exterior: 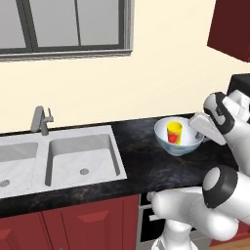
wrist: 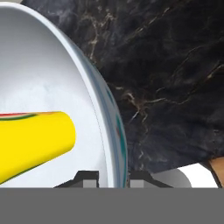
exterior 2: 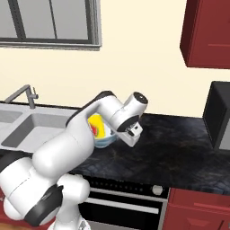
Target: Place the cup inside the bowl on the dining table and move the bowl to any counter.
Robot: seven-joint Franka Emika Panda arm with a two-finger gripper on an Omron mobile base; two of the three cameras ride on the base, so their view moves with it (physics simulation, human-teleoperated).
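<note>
Bowl: rim is being clamped between the closed pincer fingers, one inside, one outside. Cup: is being carried inside the bowl, just beside the pincer. Counter: is lying beneath both.

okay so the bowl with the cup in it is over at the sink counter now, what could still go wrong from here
The gripper pinches only the bowl's rim, one finger inside and one outside, so the bowl could tip or slip if it is not yet resting flat on the counter. The cup stands loose inside and could topple if the release is jerky. On opening, a finger may drag the rim and shift the bowl.
</note>
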